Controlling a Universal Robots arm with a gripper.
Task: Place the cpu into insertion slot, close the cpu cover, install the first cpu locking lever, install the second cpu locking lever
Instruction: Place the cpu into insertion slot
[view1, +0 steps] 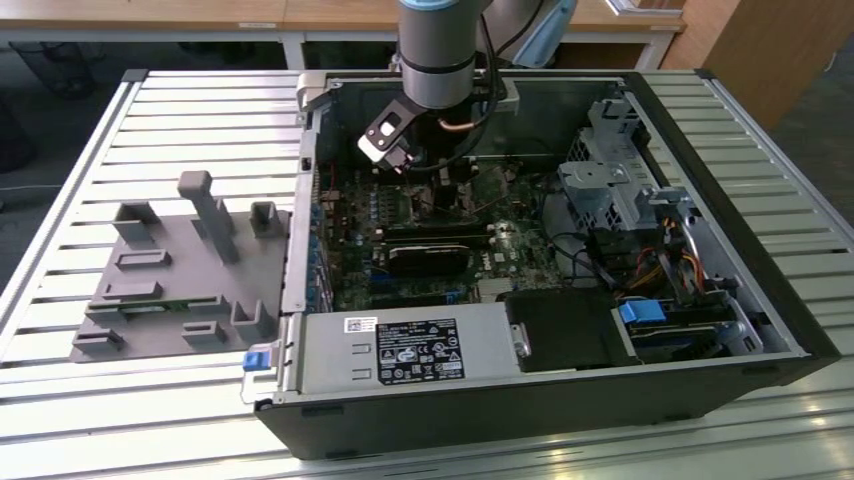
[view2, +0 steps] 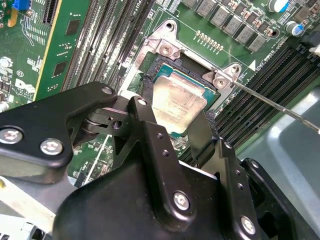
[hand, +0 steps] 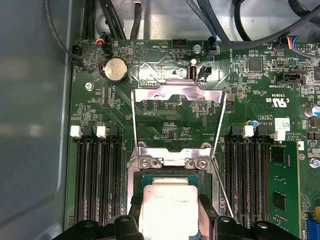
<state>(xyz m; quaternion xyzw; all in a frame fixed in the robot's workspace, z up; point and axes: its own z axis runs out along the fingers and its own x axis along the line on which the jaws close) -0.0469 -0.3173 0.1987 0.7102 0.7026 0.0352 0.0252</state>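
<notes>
— Where is the cpu (view2: 177, 97) found?
— At the open socket, pinched on two opposite edges by the fingers (view2: 147, 125) of the gripper (view2: 174, 114). Whether it is fully seated cannot be told.
— And the cpu cover (hand: 142, 94)?
— It is stood open on its hinge, just beside the chip. The locking lever (view2: 275, 105) is swung clear.
— Which step is judged in hand?
— The first, placing. The cover is not yet closed.
— What is called for?
— A level chip and corners matched to the socket, with no sideways drag, it is judged.
— And farther out?
— In the exterior view the arm (view1: 438, 50) is seen at the twelve o'clock part of the computer case (view1: 534, 420). A grey fixture (view1: 160, 285) is laid at nine o'clock of it.
</notes>
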